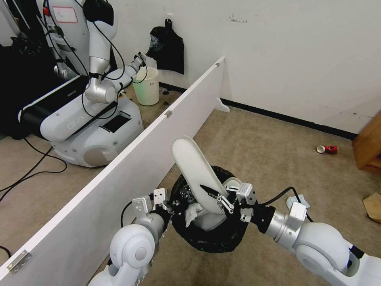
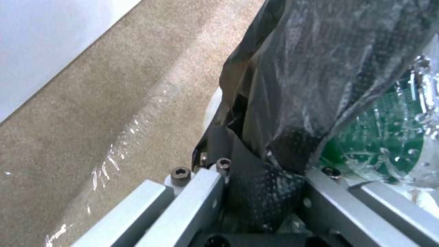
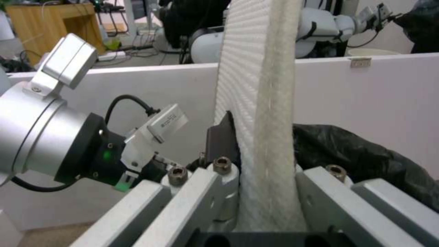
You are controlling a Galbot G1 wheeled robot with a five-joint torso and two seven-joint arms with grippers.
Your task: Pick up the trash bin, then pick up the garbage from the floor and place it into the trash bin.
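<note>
**Slipper held over the lined bin**

Right now the left end effector (image 1: pixel 163 203) is clamped on the black-bag rim of the trash bin (image 1: pixel 214 234), holding it just beside the white partition (image 1: pixel 119 178). The right end effector (image 1: pixel 224 200) is closed on a white slipper (image 1: pixel 194 167), which tilts upward over the bin's mouth with its lower end inside. White tissue (image 1: pixel 193 211) lies in the bin. A red can (image 1: pixel 328 149) lies on the carpet (image 1: pixel 258 151), well apart near the wall.
</note>
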